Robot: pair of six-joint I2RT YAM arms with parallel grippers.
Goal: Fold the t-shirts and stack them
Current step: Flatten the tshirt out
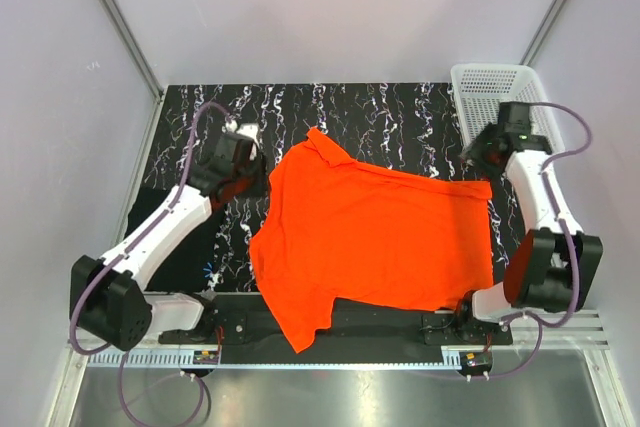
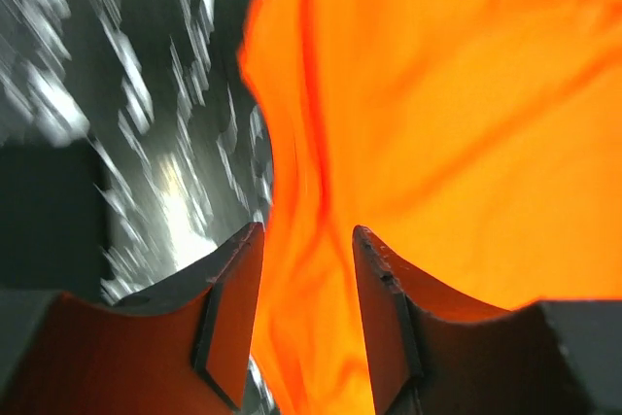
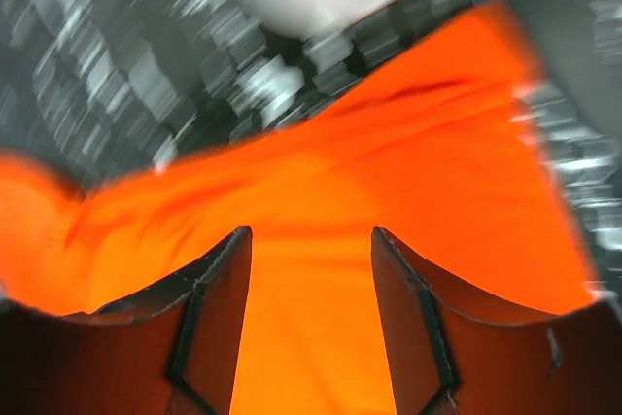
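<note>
The orange t-shirt [image 1: 380, 237] lies spread but skewed on the black marbled mat [image 1: 400, 117], collar end toward the left arm, hem toward the right, with one sleeve hanging off the mat's near edge over the rail between the arm bases. The left end effector [image 2: 306, 240] is spread, its fingers still well above the shirt's wrinkled left edge. The right end effector [image 3: 311, 235] is also spread, hovering over the cloth near the far right corner

Likely troubles: closing on a bunched edge could catch only one layer, or a crease rather than a corner, so the fold would come out crooked. If the two arms lift unevenly, the slanted cloth may twist further. The overhanging sleeve could drag or snag on the rail. The right corner sits near the white basket [image 1: 495, 82], which a wide swing might bump

No brand, label or writing is readable on the shirt or anywhere else; both wrist views are blurred
</note>
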